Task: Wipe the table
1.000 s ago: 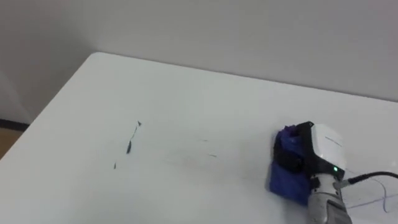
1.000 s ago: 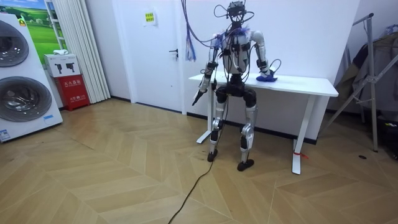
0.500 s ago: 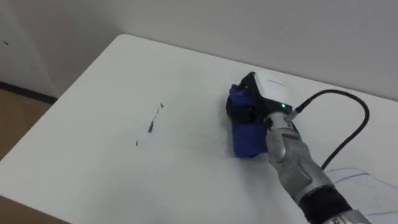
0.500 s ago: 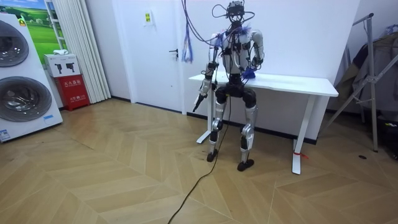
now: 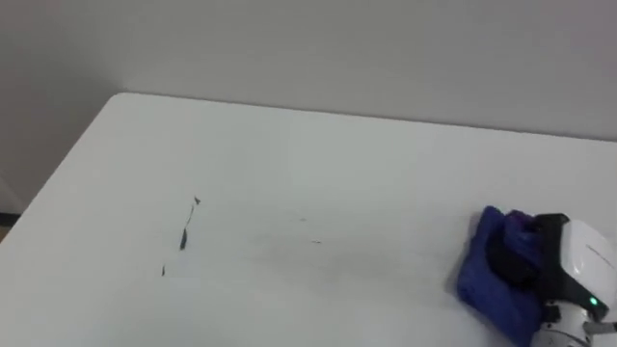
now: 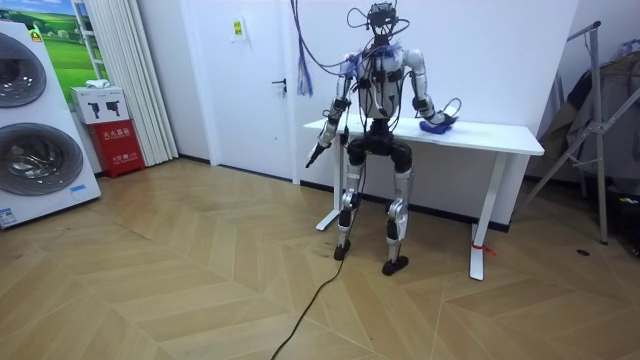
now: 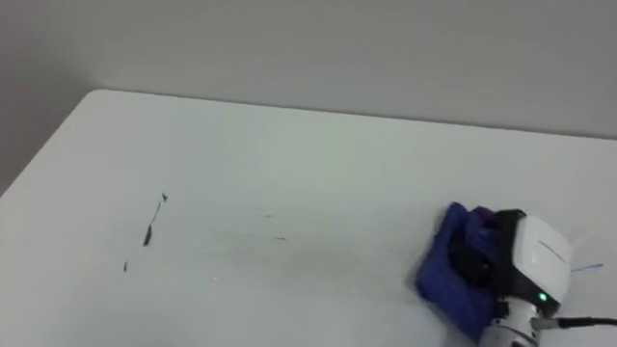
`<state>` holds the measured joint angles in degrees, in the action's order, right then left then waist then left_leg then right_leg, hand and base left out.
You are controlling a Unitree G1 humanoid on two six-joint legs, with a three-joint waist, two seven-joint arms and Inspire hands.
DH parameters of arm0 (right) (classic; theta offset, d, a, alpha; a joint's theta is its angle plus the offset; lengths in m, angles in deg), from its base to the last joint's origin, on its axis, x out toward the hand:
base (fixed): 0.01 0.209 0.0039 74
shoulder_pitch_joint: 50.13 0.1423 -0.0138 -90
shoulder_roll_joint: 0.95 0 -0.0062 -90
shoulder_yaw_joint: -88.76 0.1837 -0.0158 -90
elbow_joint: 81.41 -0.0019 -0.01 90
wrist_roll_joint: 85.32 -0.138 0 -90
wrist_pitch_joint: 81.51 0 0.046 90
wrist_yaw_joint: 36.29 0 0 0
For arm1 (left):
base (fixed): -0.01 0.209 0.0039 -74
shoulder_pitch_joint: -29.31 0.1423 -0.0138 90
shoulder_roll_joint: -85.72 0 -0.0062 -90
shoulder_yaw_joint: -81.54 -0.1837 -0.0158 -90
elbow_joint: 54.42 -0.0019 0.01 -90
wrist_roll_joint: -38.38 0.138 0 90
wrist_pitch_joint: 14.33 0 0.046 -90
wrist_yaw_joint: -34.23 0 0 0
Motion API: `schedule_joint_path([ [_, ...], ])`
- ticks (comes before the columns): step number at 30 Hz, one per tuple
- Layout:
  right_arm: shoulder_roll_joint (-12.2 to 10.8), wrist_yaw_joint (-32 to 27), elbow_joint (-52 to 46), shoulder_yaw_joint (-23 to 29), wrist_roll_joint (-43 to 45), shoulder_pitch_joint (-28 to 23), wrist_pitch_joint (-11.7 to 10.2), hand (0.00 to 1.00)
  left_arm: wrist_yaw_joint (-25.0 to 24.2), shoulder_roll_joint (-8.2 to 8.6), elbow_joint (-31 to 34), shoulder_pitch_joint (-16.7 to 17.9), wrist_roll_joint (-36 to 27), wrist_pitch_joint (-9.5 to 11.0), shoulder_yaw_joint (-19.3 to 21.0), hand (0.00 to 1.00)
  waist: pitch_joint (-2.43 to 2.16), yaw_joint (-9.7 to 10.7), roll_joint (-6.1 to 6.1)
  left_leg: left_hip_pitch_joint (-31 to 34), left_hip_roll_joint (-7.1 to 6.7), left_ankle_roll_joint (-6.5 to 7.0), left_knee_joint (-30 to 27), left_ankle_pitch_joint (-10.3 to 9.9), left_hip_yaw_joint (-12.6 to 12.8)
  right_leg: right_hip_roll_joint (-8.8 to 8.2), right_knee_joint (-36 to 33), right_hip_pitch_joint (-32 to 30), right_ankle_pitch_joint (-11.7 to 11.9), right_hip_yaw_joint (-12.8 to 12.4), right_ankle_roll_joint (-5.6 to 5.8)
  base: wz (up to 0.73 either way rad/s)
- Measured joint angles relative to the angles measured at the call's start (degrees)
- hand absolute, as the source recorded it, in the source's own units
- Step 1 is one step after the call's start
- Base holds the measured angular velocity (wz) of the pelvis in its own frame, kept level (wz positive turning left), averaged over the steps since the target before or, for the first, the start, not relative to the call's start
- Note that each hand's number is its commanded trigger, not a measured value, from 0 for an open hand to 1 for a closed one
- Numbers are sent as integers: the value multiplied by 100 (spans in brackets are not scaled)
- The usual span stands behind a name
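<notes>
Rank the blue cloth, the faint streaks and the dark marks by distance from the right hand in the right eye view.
From the right hand:
1. blue cloth, under its fingers.
2. faint streaks, middle of the table.
3. dark marks, at its left side.

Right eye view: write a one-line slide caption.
Right robot hand rests on a blue cloth on the white table, dark marks unwiped to its left.

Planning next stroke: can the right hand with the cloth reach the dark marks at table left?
Probably yes: only bare table lies between the right hand, its blue cloth and the dark marks.
</notes>
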<state>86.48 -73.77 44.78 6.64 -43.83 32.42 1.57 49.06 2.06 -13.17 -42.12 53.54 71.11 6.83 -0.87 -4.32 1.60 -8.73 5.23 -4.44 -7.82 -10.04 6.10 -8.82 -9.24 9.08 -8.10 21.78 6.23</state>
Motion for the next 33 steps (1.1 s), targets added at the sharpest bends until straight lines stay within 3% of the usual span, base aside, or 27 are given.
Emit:
schedule_joint_path([
  [2,-15,66,17,-110,-81,166,250,100,8,20,2,-91,-11,1,-201,0,3,-124,-13,-42,8,-2,-5,-7,10,7,-57,-12,8,-56,-13,-14],
  [4,-56,273,23,-496,-118,502,760,100,86,64,-6,-170,-111,-58,-553,0,8,-357,-23,-65,30,-25,-36,-48,52,25,-145,-84,36,-180,-56,-33],
  [5,-58,364,-19,-635,-117,600,905,100,108,78,-12,-184,-104,-67,-626,0,10,-440,-24,-64,44,-26,-44,-51,90,38,-179,-129,44,-236,-69,-57],
  [6,-88,621,-125,-984,-109,852,1177,100,165,118,-96,-261,-103,-85,-723,0,13,-664,-21,-58,80,-30,-52,-52,221,73,-266,-242,73,-385,-116,-82],
  [7,-200,962,-188,-1485,-48,1252,1401,100,263,130,-256,-339,-108,-107,-821,0,20,-914,-15,-31,119,-21,-65,-46,284,110,-373,-446,113,-465,-178,-93],
  [8,-302,1165,-214,-1770,8,1480,1508,100,283,130,-308,-394,-109,-151,-868,0,23,-1029,-11,-7,133,-25,-68,-48,282,122,-420,-551,139,-444,-220,-80],
  [9,-576,1513,-205,-2282,336,1945,1590,100,301,143,-314,-456,-108,-240,-951,0,66,-1154,16,95,152,-30,-121,-52,262,124,-479,-687,169,-394,-267,-29],
  [10,-811,1818,-201,-2588,648,2374,1572,100,300,172,-338,-516,-101,-261,-1035,0,140,-1261,58,218,140,-26,-209,-53,198,95,-571,-784,161,-363,-276,-4],
  [12,-1115,2065,-132,-2891,829,2892,1510,100,288,172,-400,-654,-82,-288,-1210,0,208,-1553,39,333,121,-2,-309,-70,152,18,-634,-868,159,-215,-278,21],
  [15,-1240,2172,124,-2994,842,3350,1132,100,237,112,-401,-510,-91,-396,-1199,0,211,-1882,33,437,34,87,-447,-123,20,-145,-660,-866,168,145,-234,29],
  [16,-1237,2146,182,-2957,840,3305,1133,100,210,89,-403,-354,-105,-462,-1159,0,210,-1914,37,442,-8,134,-449,-148,1,-218,-664,-830,185,286,-196,22],
  [18,-1225,2060,438,-2894,830,3149,1097,100,173,64,-417,-193,-231,-558,-1075,0,212,-1892,32,503,2,218,-489,-205,22,-302,-687,-788,221,427,-145,9],
  [20,-1194,1724,522,-2597,646,2773,832,100,63,-5,-415,-129,-215,-538,-1018,0,206,-1834,8,506,4,267,-494,-236,53,-399,-747,-795,272,500,-120,11],
  [21,-1186,1458,559,-2448,550,2502,625,100,52,-39,-420,-122,-223,-504,-830,0,199,-1680,-1,495,36,283,-516,-246,132,-473,-877,-795,269,513,-107,46],
  [22,-1131,1171,566,-2234,399,2202,381,100,46,-97,-458,-146,-195,-427,-666,0,199,-1398,-9,490,111,279,-569,-243,331,-565,-1093,-825,244,485,-87,71],
  [23,-1087,1002,560,-2098,328,2011,269,100,45,-123,-471,-151,-160,-370,-582,0,189,-1254,-13,496,123,278,-577,-243,363,-605,-1195,-811,237,417,-76,98],
  [25,-814,347,474,-1654,-74,1274,-27,100,49,-206,-423,-149,85,-178,-193,0,117,-793,3,418,183,247,-563,-224,681,-704,-1337,-755,245,22,-19,75],
  [26,-703,174,472,-1592,-176,1128,-109,100,55,-261,-431,-132,86,-176,-154,0,118,-670,18,413,183,246,-578,-224,738,-760,-1252,-707,272,11,-16,50],
  [27,-515,-142,472,-1431,-402,811,-193,100,56,-357,-435,-144,83,-193,-55,0,67,-462,93,412,185,220,-601,-223,803,-835,-939,-586,378,34,37,36],
  [29,-376,-386,486,-1065,-402,462,-196,100,75,-435,-396,-163,78,-214,65,0,-13,-335,205,407,233,128,-645,-235,816,-768,-648,-420,359,64,143,13],
  [31,-174,-377,531,-884,-390,352,-168,100,67,-303,-147,-226,-9,-236,128,0,-30,-344,189,430,465,-31,-810,-318,917,-470,-357,-252,337,273,156,-32],
  [33,-167,-234,513,-947,-372,472,-62,100,71,-134,-156,-374,-145,-232,-60,0,-31,-354,139,430,614,-140,-921,-345,954,-302,-334,-229,277,379,95,-29],
])
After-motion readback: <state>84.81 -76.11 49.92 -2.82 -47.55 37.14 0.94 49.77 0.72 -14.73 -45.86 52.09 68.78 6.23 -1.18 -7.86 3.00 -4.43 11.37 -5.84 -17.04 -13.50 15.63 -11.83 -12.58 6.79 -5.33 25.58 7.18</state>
